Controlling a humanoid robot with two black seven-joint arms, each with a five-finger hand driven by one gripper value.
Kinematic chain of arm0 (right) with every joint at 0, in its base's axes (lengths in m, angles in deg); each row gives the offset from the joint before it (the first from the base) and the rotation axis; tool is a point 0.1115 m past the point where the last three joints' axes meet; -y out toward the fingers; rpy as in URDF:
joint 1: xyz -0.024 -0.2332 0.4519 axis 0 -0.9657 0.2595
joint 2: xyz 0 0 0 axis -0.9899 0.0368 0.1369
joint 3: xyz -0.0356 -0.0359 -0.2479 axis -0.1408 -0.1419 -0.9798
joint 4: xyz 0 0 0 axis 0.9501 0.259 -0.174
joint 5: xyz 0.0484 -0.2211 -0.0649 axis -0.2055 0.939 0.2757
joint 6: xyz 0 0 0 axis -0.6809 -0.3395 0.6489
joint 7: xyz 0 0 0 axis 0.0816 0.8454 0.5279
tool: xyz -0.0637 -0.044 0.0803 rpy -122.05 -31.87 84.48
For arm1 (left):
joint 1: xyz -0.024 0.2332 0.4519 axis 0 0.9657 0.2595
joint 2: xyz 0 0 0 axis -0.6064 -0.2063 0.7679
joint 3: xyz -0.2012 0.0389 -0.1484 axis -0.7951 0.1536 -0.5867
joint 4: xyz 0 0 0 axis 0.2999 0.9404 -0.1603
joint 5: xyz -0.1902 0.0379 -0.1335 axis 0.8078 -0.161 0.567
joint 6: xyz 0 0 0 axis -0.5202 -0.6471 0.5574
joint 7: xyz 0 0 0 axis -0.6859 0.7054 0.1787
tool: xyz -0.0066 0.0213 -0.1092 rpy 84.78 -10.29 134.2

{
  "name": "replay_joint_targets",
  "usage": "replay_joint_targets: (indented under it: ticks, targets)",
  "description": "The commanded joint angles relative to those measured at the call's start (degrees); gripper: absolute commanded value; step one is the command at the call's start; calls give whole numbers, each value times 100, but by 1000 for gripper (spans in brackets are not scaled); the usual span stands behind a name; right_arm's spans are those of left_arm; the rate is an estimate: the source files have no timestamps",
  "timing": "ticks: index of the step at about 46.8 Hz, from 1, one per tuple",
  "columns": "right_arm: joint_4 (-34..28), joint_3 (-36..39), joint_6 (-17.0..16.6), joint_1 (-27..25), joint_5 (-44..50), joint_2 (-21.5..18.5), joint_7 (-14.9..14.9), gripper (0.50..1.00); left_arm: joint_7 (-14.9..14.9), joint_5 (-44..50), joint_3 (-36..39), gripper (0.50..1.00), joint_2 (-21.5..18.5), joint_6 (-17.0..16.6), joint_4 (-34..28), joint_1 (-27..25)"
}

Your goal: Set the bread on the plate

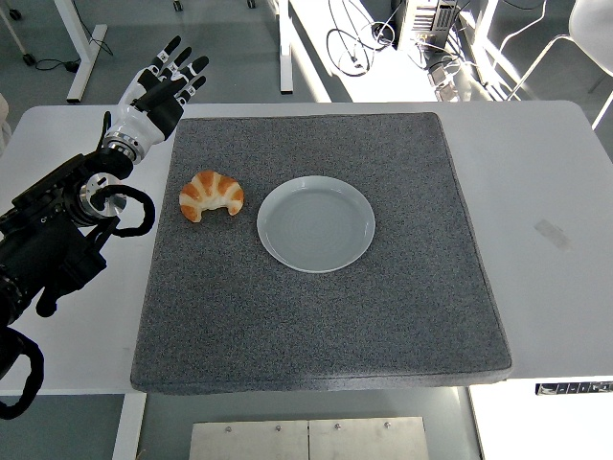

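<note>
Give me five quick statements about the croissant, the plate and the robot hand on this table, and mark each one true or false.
1. The croissant lies on the grey mat, beside the plate. True.
2. The white plate already has bread on it. False: the plate is empty, and the croissant sits just to its left, apart from it.
3. The left hand is open, holding nothing. True.
4. The left hand is touching the croissant. False: it is at the mat's far left corner, well away from the croissant.
5. The right hand is reaching over the plate. False: no right arm or hand shows in the head view.
</note>
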Motion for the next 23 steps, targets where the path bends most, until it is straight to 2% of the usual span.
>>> replay_joint_targets:
  ticks: [1, 19, 23]
  targets:
    - [0, 0, 0, 0, 0, 0, 0, 1000, -9, 0, 1, 987, -9, 7, 0, 1]
    - [8, 0, 0, 0, 0, 0, 0, 1000, -9, 9, -78, 987, -79, 33, -70, -7]
    - [0, 0, 0, 0, 0, 0, 0, 1000, 8, 0, 1, 987, -176, 15, -88, -139]
